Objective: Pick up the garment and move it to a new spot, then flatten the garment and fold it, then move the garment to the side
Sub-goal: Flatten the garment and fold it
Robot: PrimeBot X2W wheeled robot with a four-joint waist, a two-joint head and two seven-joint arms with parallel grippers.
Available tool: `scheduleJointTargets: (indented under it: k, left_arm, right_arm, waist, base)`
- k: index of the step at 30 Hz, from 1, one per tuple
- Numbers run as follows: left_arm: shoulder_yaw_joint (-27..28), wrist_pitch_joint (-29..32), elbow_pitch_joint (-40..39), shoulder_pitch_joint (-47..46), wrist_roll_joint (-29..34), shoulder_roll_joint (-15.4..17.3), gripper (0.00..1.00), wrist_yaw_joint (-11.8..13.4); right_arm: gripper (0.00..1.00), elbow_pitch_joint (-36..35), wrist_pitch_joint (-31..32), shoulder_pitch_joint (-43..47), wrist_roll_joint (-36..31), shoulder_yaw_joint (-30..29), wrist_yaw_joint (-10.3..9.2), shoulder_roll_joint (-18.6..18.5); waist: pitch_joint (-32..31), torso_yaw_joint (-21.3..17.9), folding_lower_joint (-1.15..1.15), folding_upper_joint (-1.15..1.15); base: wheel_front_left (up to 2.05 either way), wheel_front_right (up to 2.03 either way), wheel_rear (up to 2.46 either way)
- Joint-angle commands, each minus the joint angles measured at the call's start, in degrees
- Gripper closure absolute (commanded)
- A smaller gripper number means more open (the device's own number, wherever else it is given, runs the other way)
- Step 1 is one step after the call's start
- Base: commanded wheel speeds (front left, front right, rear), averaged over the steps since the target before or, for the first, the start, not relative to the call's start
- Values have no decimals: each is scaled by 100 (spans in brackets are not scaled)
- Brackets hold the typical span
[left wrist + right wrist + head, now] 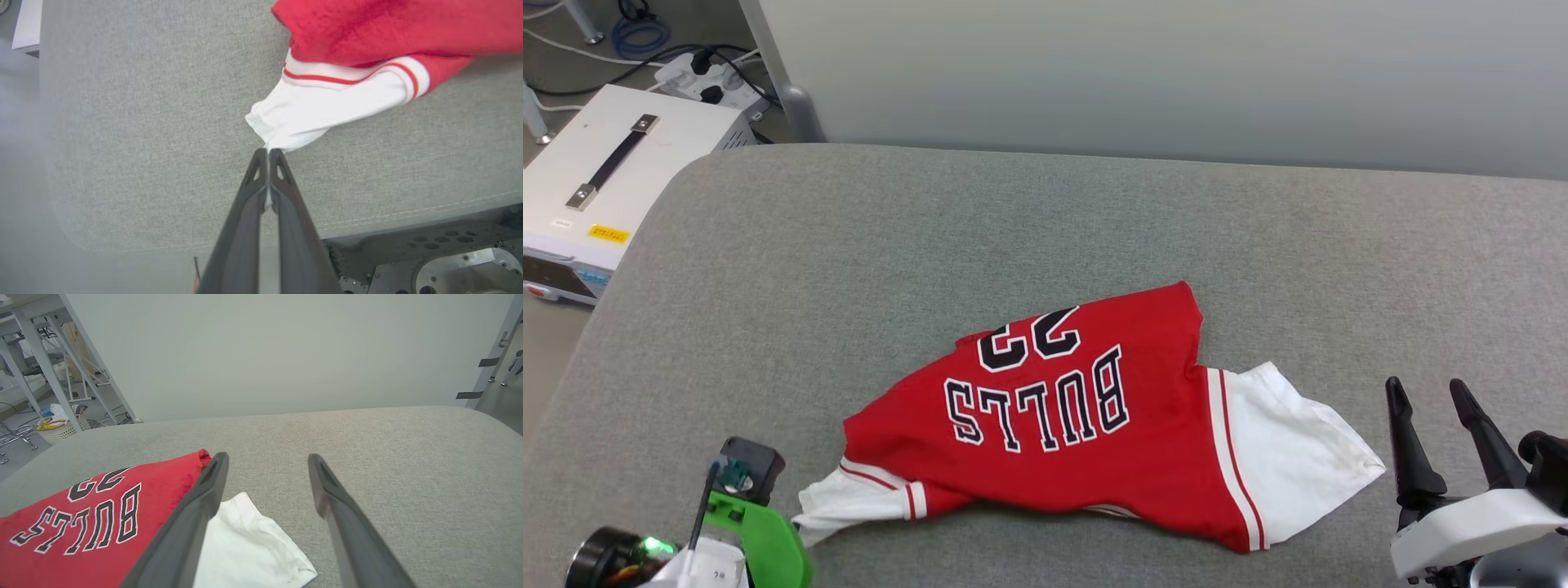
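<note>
The garment (1062, 416) is a red jersey with white sleeves and black lettering, lying crumpled on the grey padded table (849, 245), letters upside down to me. In the left wrist view my left gripper (268, 152) is shut on the tip of one white sleeve (318, 110), with a sliver of white cloth between its fingers. That arm's green-cased wrist (760, 539) sits at the lower left of the head view. My right gripper (1429, 392) stands open just right of the other white sleeve (1290, 453), apart from it. Its fingers (204, 498) frame bare table beside the garment (81, 522).
A white case with a black handle (613, 171) and a power strip (707, 82) lie on the floor at far left. A pale wall (1176, 73) runs behind the table. The table's near edge (408, 212) and my base (429, 261) lie below the left gripper.
</note>
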Motion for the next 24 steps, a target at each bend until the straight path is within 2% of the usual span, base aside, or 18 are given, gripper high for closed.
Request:
scheduleJointTargets:
  k: [1, 4, 10, 13, 17, 24]
  left_arm:
    - [75, -129, 59, 237, -217, -24, 100, 79]
    - [209, -451, 339, 627, -579, -168, 100, 145]
    - [300, -1001, 965, 1041, -973, -701, 100, -31]
    - [386, -1348, 1204, 1047, -1001, -1025, 0, -42]
    - [645, -2032, 1360, 934, -842, -1263, 0, 109]
    - [1115, -3215, 1222, 790, -503, -1447, 0, 431]
  right_arm:
    - [0, -44, 19, 54, 36, 0, -1, -8]
    - [0, -75, 52, 37, 14, 12, -1, -8]
    - [0, -112, 116, 10, -15, -20, -1, -8]
    - [0, -116, 129, 1, -17, -59, -1, -8]
    - [0, -93, 145, 3, -30, -148, -1, -8]
    - [0, 90, 258, 24, 2, -360, -1, -8]
  waist:
    - [17, 13, 0, 0]
    - [48, -19, 0, 0]
    - [96, -113, 0, 0]
    - [98, -143, 0, 0]
    - [73, -164, 0, 0]
    - [-12, -194, 0, 0]
  base:
    - [0, 0, 0]
    - [0, 0, 0]
    - [0, 0, 0]
    - [0, 0, 0]
    - [0, 0, 0]
    - [0, 0, 0]
